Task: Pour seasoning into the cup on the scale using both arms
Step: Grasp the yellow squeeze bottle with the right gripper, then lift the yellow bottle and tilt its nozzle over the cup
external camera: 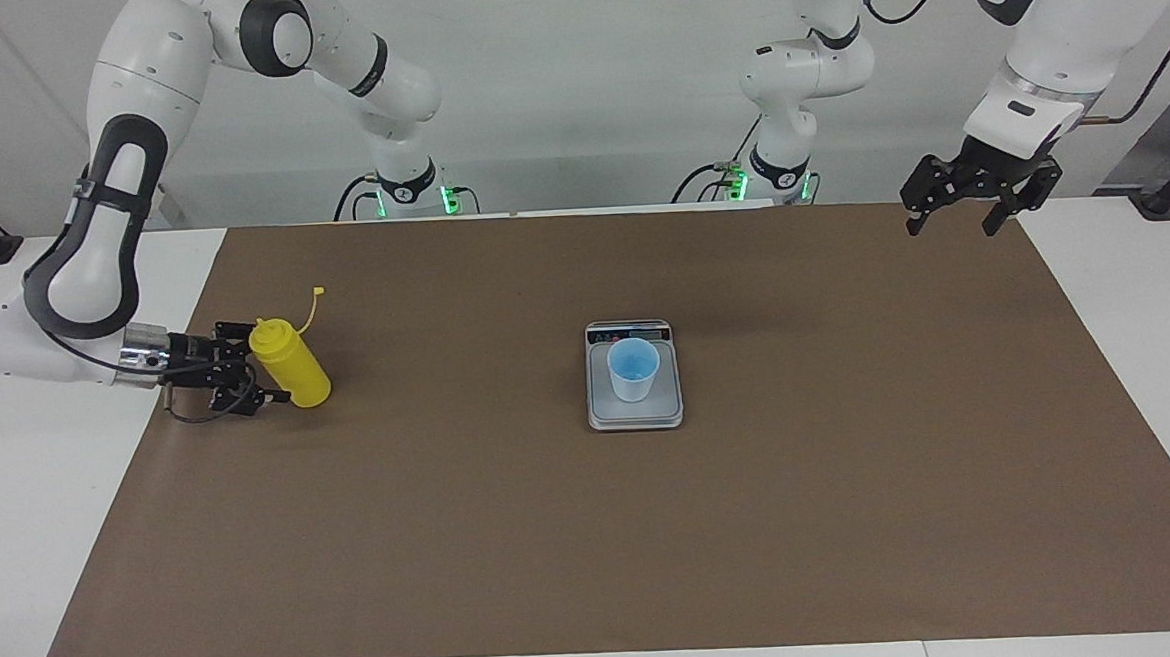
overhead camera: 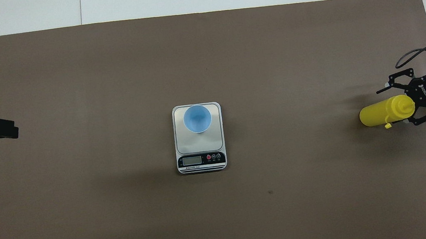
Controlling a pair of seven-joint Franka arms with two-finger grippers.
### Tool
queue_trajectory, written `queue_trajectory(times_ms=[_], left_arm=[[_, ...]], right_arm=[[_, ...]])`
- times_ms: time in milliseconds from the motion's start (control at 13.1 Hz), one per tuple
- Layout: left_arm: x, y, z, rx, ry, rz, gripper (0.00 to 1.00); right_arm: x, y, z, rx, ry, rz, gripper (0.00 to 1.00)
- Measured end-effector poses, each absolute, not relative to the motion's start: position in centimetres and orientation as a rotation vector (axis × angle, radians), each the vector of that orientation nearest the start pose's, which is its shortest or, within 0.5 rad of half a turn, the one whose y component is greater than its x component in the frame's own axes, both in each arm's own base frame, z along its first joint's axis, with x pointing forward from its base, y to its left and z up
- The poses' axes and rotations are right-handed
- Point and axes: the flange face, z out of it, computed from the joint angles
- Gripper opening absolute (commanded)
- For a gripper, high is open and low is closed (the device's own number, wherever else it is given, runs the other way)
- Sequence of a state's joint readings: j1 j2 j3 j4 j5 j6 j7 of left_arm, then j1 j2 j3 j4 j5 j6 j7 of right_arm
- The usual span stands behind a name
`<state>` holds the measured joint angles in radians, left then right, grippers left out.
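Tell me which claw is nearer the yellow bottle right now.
Right. The right claw is open at the yellow bottle, fingers either side. The left claw waits, raised over the mat at the left arm's end.

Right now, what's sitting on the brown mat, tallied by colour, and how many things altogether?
Yellow: 1, the squeeze bottle, standing at the right arm's end of the mat
Pale blue: 1, the cup, on the scale
Silver-grey: 1, the scale, mid-mat
Total: 3
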<state>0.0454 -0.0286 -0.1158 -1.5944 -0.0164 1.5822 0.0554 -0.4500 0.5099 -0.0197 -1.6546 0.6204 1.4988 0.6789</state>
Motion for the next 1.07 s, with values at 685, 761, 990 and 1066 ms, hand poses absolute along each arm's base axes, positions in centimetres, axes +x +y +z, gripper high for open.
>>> queue_trajectory(times_ms=[685,761,990,1066], left_arm=[[54.5,-4.1,63.0,-3.148,0.199,-0.025,1.0],[54.5,-4.1,63.0,-3.148,0.199,-0.025,1.0],[54.5,-4.1,63.0,-3.148,0.199,-0.026,1.0],[54.5,-4.1,63.0,-3.148,0.199,-0.026,1.0]], right_arm=[[56.2,-22.4,30.4,-1.878,1.561,0.849,0.0],[56.4,-22.6,31.1,-1.877,1.573,0.817,0.0],[57.7,-22.4,36.1,-1.858,1.687,0.646,0.0],[58.4,-21.2,37.9,-1.856,1.715,0.602,0.0]])
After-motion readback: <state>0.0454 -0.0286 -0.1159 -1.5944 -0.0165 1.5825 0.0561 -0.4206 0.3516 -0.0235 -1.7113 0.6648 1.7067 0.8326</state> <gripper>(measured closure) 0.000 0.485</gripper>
